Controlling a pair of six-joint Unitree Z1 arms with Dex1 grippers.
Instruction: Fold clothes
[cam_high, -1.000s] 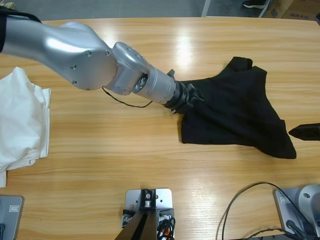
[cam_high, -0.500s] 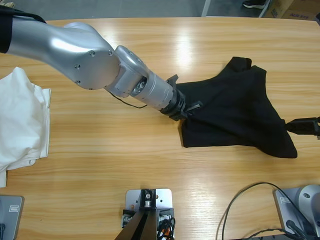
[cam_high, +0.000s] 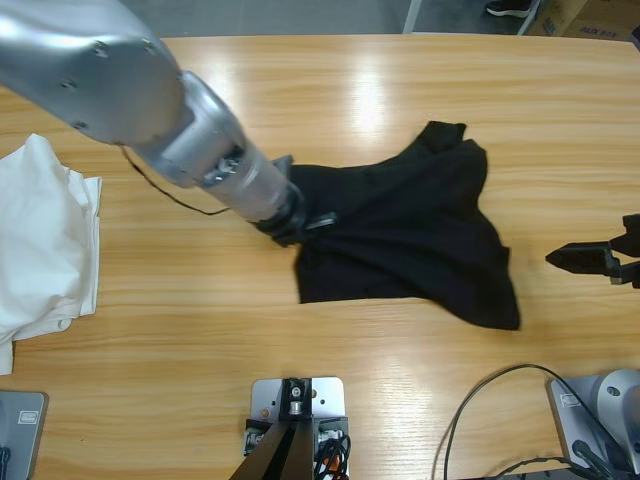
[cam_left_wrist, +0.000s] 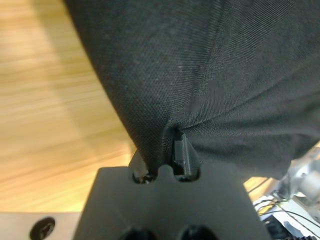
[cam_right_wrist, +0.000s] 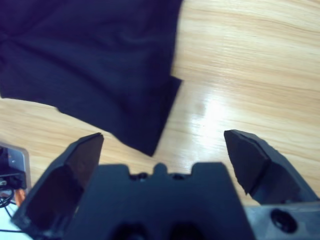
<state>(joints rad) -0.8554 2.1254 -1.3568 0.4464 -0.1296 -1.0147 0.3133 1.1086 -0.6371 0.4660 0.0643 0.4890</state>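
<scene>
Black polo (cam_high: 410, 240) crumpled mid-desk (cam_high: 400, 90), well right of white shirts (cam_high: 45, 240). Left claw (cam_high: 300, 225) clamped on polo's left edge, fabric bunched between jaws. Right claw (cam_high: 590, 260) spread wide, empty, right of polo, apart from it. Risk: one-sided pull bunching cloth further; thin pinch slipping loose.

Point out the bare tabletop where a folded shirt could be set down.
Free: the wood between the white shirts and the black shirt, below the left arm; the far strip along the table edge; the near strip left of the cable. Crowded: the left end effector, shut on the black shirt, and the gap before the open right end effector.
</scene>
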